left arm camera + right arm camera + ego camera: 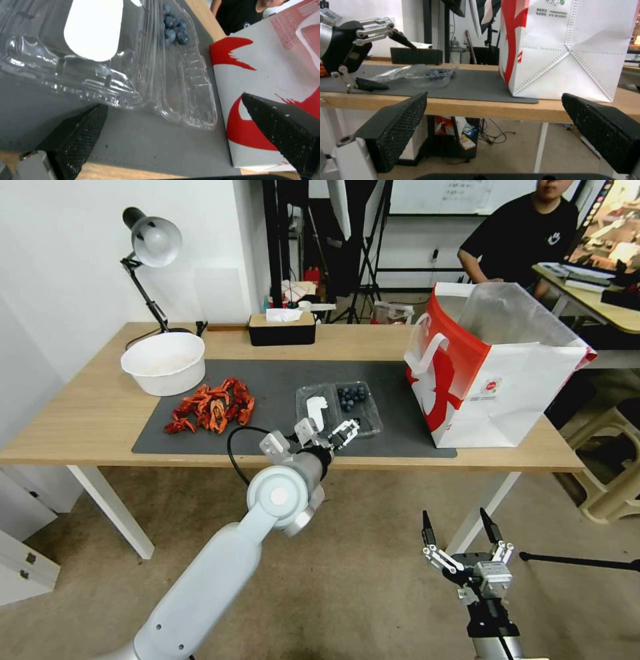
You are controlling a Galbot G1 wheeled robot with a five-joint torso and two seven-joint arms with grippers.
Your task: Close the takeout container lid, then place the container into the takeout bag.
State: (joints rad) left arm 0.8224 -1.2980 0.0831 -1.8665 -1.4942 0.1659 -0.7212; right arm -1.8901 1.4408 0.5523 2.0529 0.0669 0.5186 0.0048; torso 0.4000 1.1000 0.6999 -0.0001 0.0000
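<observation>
On a wooden bench (93,413), the takeout container (340,408) lies open; the left claw (327,437) hovers wide at its near edge, right claw (461,540) wide below.

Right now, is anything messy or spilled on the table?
A pile of red crayfish shells lies loose on the grey mat beside the white bowl, not inside it. The takeout container lies open, its lid flat, blueberries uncovered.
</observation>
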